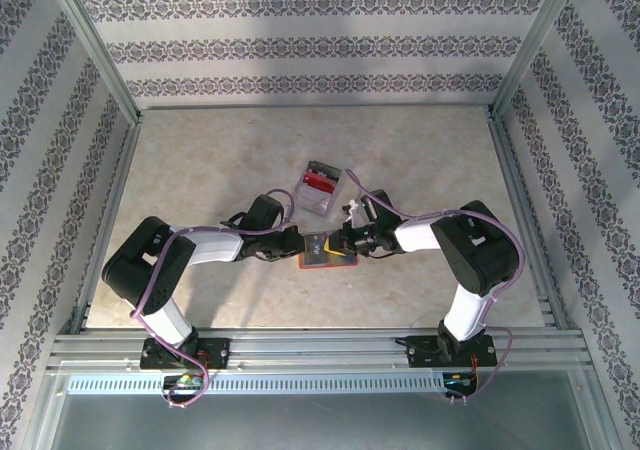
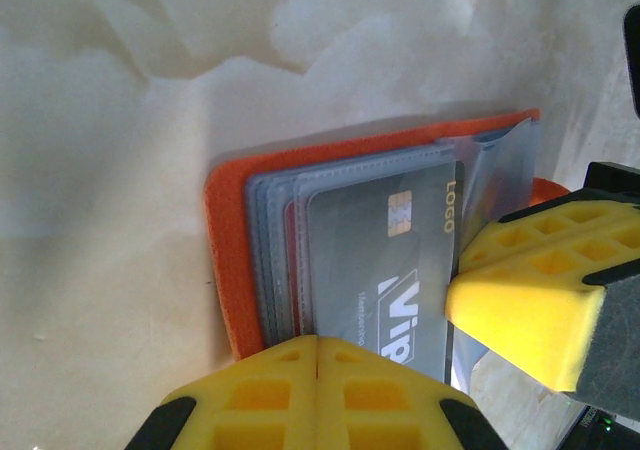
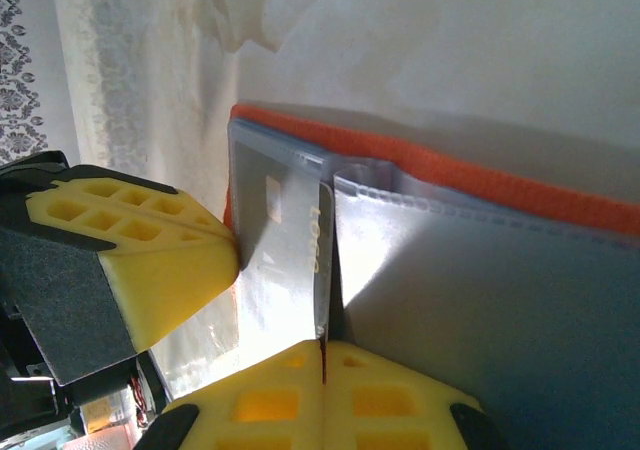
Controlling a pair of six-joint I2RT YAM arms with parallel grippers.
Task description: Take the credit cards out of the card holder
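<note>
The orange-red card holder (image 1: pixel 309 262) lies open on the table between both arms, grey-blue pockets (image 2: pixel 268 260) facing up. A dark grey credit card (image 2: pixel 380 270) marked "Vip" and "LOGO" sticks partly out of a pocket. My left gripper (image 2: pixel 318 342) is shut, its tips resting at the card's long edge by the holder's near side. My right gripper (image 3: pixel 322 348) is shut too, its seam against the card's (image 3: pixel 280 240) LOGO end, beside a clear pocket flap (image 3: pixel 480 300). Each wrist view also catches the other arm's yellow fingers (image 2: pixel 530 300) (image 3: pixel 160 270). From above, the grippers (image 1: pixel 302 242) (image 1: pixel 347 242) face each other across the holder.
A clear plastic box (image 1: pixel 322 185) with red contents lies just beyond the holder. Aluminium frame rails (image 1: pixel 110 220) and patterned walls bound the beige tabletop (image 1: pixel 200 160). Purple cables loop off both arms.
</note>
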